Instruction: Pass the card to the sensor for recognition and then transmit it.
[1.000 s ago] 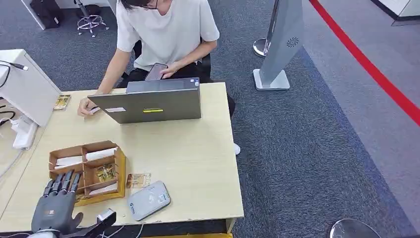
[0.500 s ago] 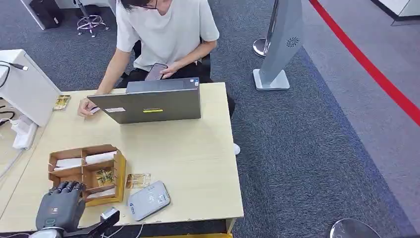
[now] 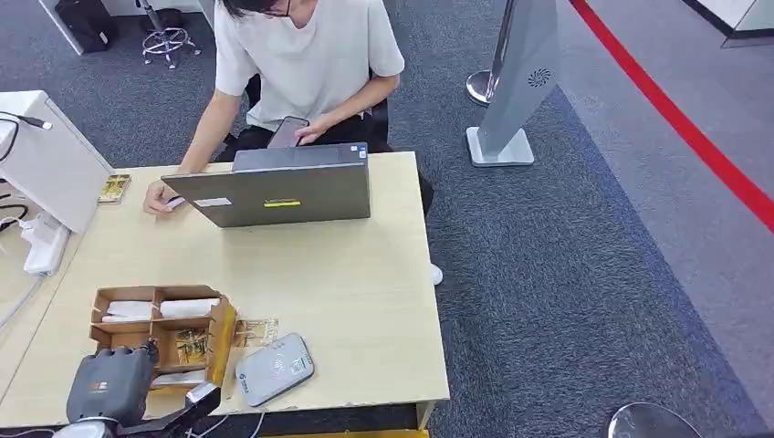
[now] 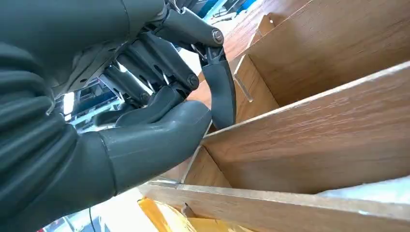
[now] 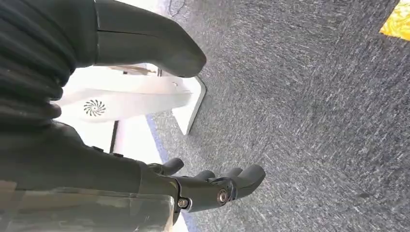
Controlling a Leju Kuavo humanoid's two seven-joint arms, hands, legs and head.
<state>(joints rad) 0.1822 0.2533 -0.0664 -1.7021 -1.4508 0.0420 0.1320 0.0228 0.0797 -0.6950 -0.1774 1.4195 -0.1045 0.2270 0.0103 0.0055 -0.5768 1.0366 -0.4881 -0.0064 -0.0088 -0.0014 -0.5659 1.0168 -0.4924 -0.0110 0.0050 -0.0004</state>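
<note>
The left robot hand [image 3: 111, 383] sits at the near left corner of the table [image 3: 365, 301], its fingers curled down over the near edge of the wooden organiser box [image 3: 160, 336]; in the left wrist view the fingers [image 4: 220, 92] hook over a thin wooden divider [image 4: 309, 140] while the thumb [image 4: 159, 133] lies just below them, and whether they pinch a card cannot be told from here; the box is split into compartments, the far ones holding white cards [image 3: 187, 307], a middle one holding a patterned card [image 3: 191, 345]; another patterned card [image 3: 256, 330] lies flat on the table just beside the box, between it and the grey card sensor [image 3: 275, 368], which rests near the front edge; the right robot hand [image 5: 212, 186] hangs over the grey carpet [image 5: 314, 121], fingers loosely apart and holding nothing; across the table a person [image 3: 306, 64] sits behind an open laptop [image 3: 274, 190], one hand on a phone [image 3: 287, 132].
</note>
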